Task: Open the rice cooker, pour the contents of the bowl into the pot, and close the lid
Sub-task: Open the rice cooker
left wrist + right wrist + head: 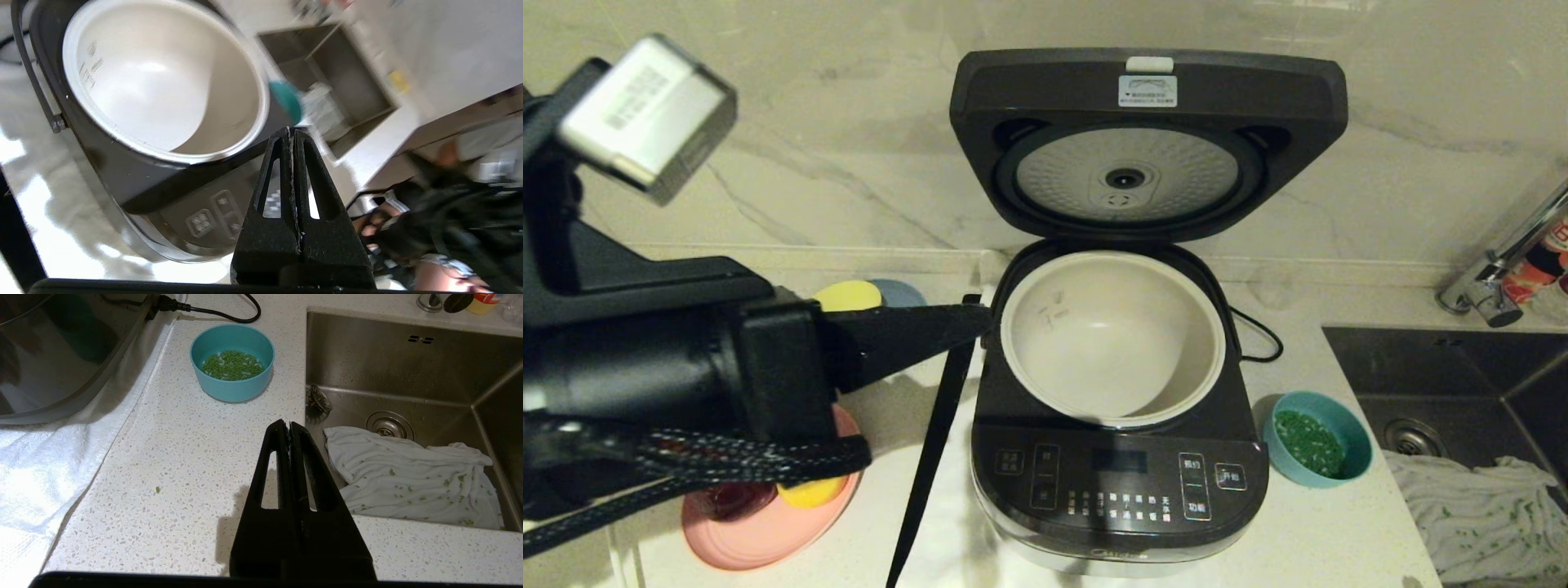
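The dark grey rice cooker (1119,474) stands in the middle of the counter with its lid (1147,139) raised upright, silver inner plate facing me. Inside it the cream-white pot (1112,339) looks empty. The teal bowl (1317,438) sits on the counter just right of the cooker, holding green contents (232,364). My left gripper (980,320) is shut with nothing in it, its tip at the cooker's left rim. Over the counter near the sink edge, short of the bowl (232,361), my right gripper (289,425) is shut and holds nothing; the head view does not show it.
A steel sink (1462,392) with a white cloth (1478,514) lies to the right, a tap (1503,261) behind it. A pink plate (760,523), yellow bowl (848,294) and blue dish (898,291) sit left of the cooker. A white towel (49,465) lies under the cooker.
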### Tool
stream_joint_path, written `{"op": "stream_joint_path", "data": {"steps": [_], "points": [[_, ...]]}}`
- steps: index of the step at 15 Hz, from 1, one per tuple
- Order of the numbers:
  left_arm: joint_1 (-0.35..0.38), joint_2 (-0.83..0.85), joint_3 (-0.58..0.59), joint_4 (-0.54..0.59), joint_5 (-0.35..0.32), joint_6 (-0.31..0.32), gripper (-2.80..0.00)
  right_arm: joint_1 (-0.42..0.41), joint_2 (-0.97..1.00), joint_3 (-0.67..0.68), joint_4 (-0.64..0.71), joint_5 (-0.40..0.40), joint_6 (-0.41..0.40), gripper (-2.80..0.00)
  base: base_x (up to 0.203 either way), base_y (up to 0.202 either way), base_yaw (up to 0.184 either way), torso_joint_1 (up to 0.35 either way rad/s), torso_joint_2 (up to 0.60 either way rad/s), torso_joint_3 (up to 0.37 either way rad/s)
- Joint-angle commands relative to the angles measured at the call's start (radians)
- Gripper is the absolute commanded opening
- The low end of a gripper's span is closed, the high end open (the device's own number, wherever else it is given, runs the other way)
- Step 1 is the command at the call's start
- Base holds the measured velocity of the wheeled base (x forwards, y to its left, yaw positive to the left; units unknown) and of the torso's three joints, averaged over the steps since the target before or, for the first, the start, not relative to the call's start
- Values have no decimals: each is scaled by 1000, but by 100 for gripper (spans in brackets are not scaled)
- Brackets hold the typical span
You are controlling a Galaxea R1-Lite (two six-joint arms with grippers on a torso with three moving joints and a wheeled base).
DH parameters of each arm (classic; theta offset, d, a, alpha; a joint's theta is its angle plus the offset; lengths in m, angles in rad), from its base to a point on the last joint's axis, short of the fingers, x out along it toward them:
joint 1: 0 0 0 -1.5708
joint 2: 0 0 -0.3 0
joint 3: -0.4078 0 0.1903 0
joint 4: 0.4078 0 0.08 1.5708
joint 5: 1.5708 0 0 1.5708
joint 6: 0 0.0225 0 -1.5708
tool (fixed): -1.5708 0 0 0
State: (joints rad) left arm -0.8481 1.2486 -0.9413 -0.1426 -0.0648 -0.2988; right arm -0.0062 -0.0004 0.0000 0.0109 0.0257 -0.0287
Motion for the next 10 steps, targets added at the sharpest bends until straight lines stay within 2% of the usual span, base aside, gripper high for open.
{"op": "stream_joint_path", "data": {"steps": [1,3,6,10], "points": [[0,105,1,-50,16,37,-280,0,0,2,0,0,-1,-280,0,0,0,0,0,0],[0,192,-8,-177,65,61,-280,0,0,2,0,0,-2,-280,0,0,0,0,0,0],[1,345,-96,-381,244,78,-280,0,0,2,0,0,0,-280,0,0,0,0,0,0],[5,419,-233,-420,323,119,-280,0,0,2,0,0,0,-280,0,0,0,0,0,0]]}}
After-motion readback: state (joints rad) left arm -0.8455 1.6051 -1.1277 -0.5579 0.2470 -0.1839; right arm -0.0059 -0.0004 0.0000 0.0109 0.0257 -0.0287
